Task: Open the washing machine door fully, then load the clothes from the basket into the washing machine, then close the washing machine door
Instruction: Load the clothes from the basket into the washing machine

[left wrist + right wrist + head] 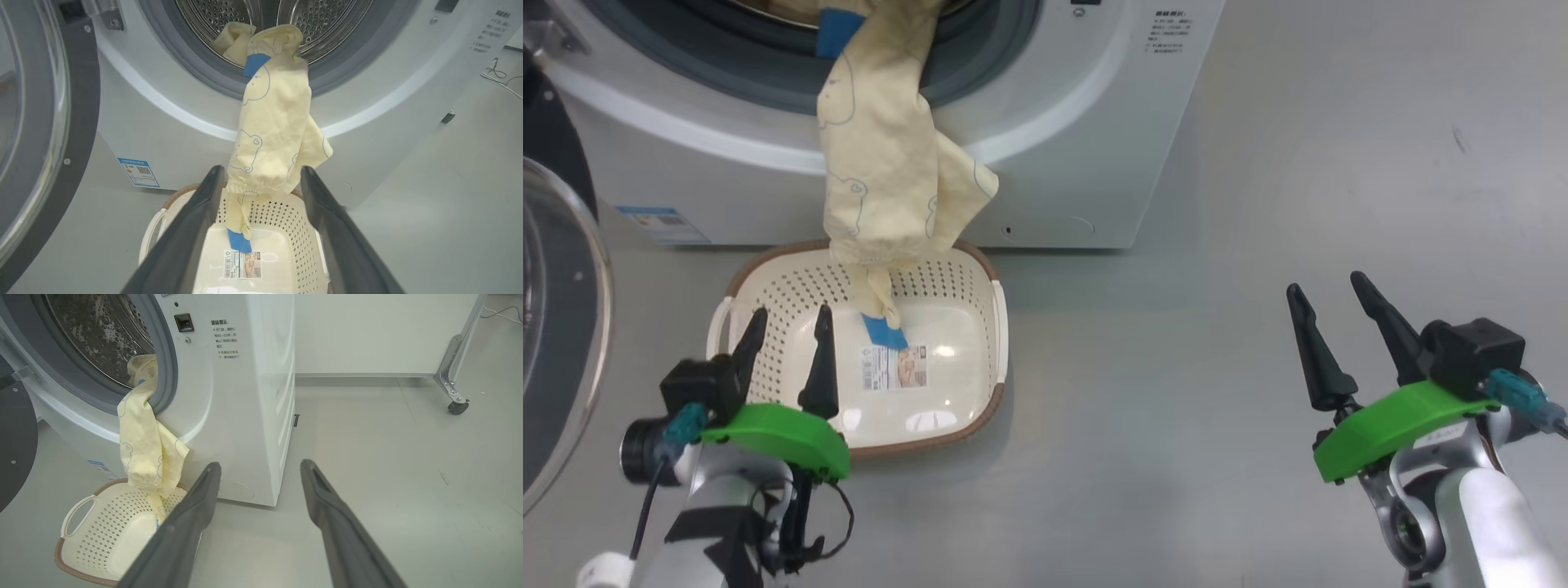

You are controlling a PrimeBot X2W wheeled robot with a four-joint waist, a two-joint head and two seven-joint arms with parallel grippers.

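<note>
Cream bear-print clothes (882,163) hang from the washing machine (1054,163) into the basket (792,286), door (560,343) swung open

Left gripper (790,320) sits at the lower left, jaws wide apart and empty, fingers (819,363) pointing forward. Right gripper (1326,287) sits at the lower right, equally spread, holding nothing, tilted a little leftward. Right forearm (1499,523) is pale and bare; left forearm (715,535) seems wrapped in black tape

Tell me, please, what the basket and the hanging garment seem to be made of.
The basket: apparently glossy cream plastic; its floor reflects light, its walls have moulded holes. The garment: soft matte fabric, possibly cotton; it drapes and wrinkles.
</note>
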